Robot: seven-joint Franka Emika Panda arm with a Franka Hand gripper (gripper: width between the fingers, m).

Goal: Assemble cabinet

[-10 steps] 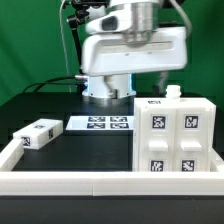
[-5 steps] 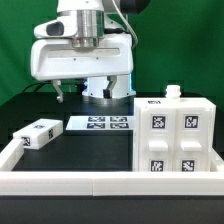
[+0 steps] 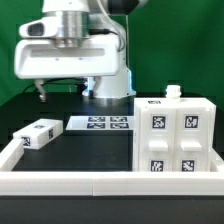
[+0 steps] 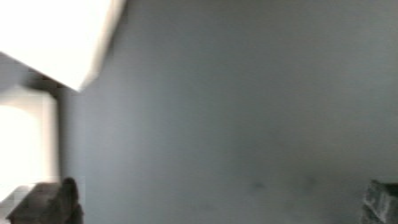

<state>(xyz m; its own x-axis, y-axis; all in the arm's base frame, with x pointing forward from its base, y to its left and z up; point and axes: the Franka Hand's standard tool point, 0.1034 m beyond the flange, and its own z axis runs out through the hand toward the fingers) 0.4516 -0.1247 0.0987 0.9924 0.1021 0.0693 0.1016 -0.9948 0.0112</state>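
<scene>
The cabinet (image 3: pixel 178 140), a large white box with square tags on its front and top, stands at the exterior view's right. A small white tagged block (image 3: pixel 38 134) lies at the exterior view's left. My gripper (image 3: pixel 64 92) hangs above the table behind that block, well apart from both. Its fingers (image 3: pixel 42 92) are spread wide with nothing between them. In the wrist view the gripper (image 4: pixel 214 205) shows only dark fingertips (image 4: pixel 45 200) at the frame edges over bare dark table. A blurred white piece (image 4: pixel 63 40) sits at one corner; I cannot tell which part it is.
The marker board (image 3: pixel 100 124) lies flat on the table in the middle, behind the block. A long white border rail (image 3: pixel 110 183) runs along the front and up the left side. The robot's white base (image 3: pixel 108 88) stands at the back.
The arm and gripper have swung steadily toward the exterior view's left, from above the cabinet side to above the left half of the table. The parts have not moved.
</scene>
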